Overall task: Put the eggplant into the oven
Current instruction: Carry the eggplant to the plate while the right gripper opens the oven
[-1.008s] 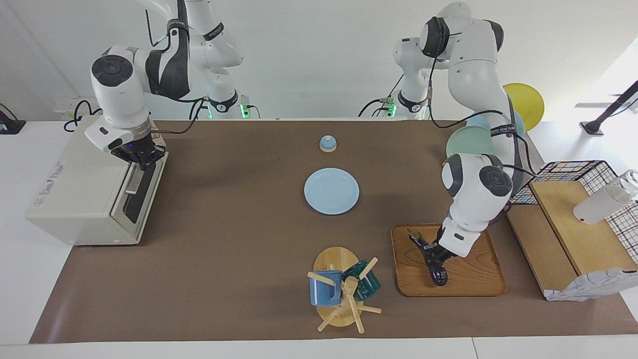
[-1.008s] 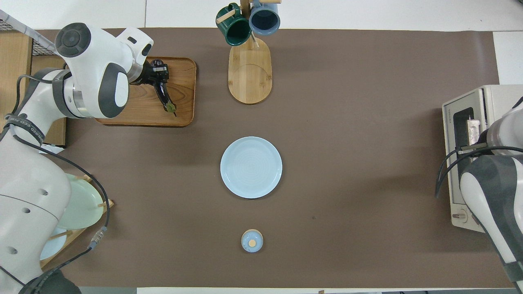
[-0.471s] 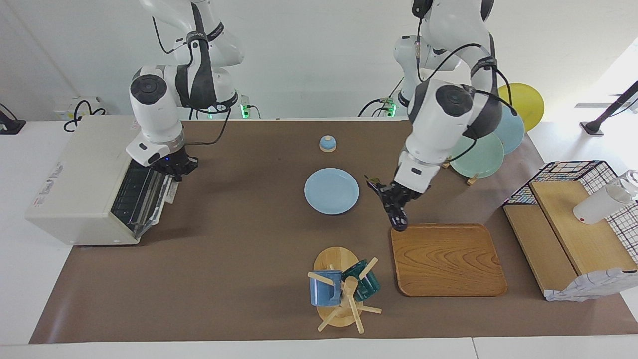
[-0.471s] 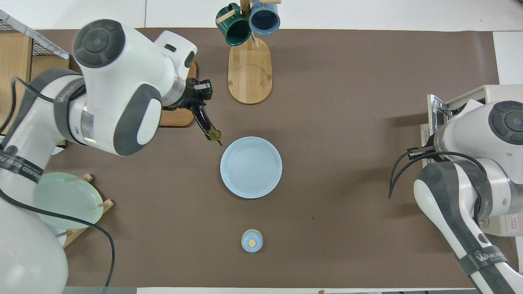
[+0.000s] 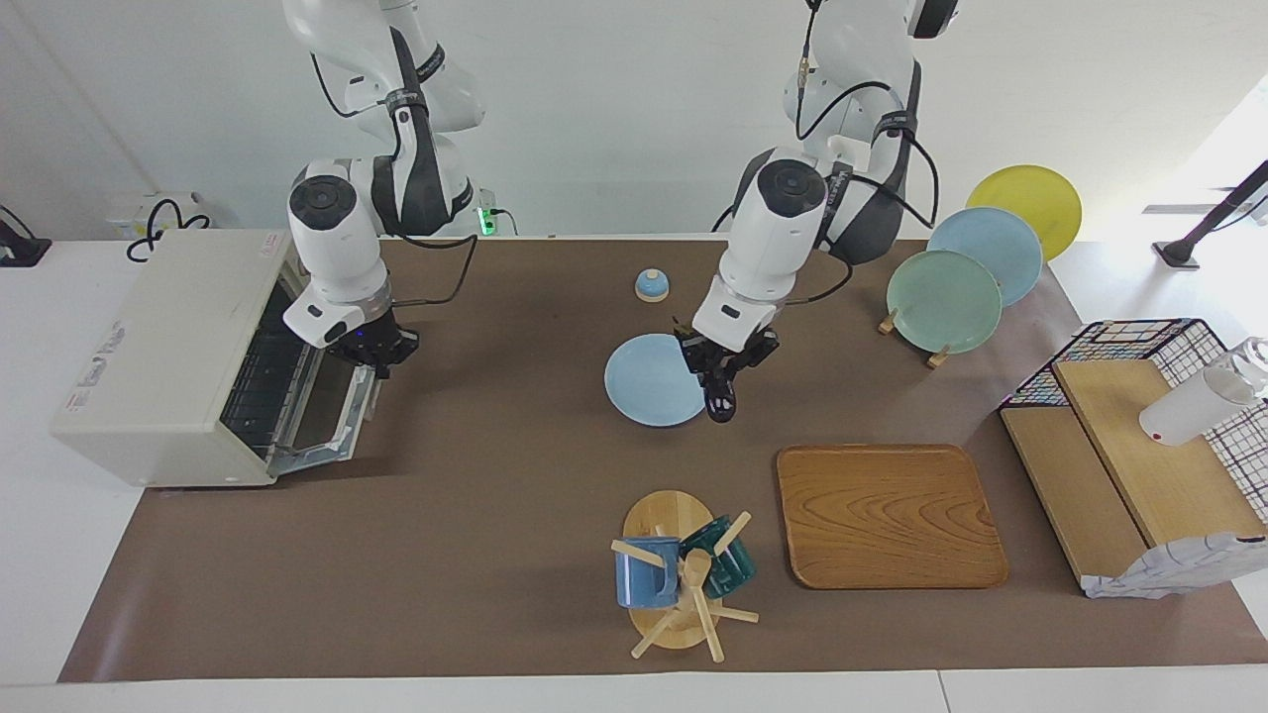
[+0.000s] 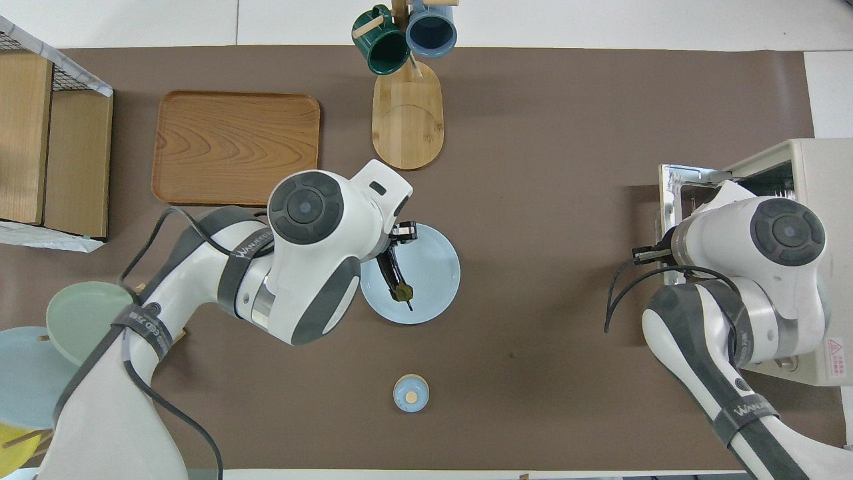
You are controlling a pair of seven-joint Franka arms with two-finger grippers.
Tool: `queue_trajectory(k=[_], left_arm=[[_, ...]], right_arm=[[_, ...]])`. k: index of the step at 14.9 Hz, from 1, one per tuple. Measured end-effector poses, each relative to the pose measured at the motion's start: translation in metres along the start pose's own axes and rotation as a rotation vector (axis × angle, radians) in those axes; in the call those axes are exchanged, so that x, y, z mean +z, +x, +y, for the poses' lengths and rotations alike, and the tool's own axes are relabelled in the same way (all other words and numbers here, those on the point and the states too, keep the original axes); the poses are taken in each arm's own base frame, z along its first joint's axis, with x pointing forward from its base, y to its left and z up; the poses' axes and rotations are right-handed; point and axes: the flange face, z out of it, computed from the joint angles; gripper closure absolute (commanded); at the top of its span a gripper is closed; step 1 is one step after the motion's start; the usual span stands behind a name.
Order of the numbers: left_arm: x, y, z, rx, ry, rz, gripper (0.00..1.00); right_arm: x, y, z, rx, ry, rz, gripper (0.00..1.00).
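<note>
We start nearest the robots, where a small blue bell [image 5: 651, 285] sits on the worktop [image 5: 495, 515]. Just past it, our left tool [image 5: 720, 368] hangs over the edge of the light blue plate [image 5: 649, 381], clamped on the eggplant [image 5: 719, 398]. The eggplant is up in the air, long axis roughly level, its rounded dark end pointing outward and its green stem end [image 6: 403, 292] pointing back toward the robots. We judge it light, fairly stiff and glossy, so likely slippery; the grip sits near its middle, which should keep it from swinging or sliding out. Toward the right arm's end, the oven [image 5: 168, 356] stands with its door [image 5: 332, 416] dropped open, and our right tool [image 5: 371, 349] rests shut at the door's top edge. Farther out lie the wooden tray [image 5: 887, 515] and the mug rack [image 5: 679, 579].
</note>
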Motion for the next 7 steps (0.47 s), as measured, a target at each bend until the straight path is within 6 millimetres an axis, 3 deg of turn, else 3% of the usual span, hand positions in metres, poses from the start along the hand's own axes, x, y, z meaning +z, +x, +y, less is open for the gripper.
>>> queue_trajectory(k=[3,7], left_arm=[[0.021,-0.024,0.013,0.019,0.0,-0.002,1.0],[0.038,-0.039,0.016,0.027,0.003,-0.003,1.0]], right_arm=[[0.008,-0.002,-0.003,0.005,0.003,0.016,1.0],[0.027,-0.003,-0.006,0.005,0.009,0.014,1.0]])
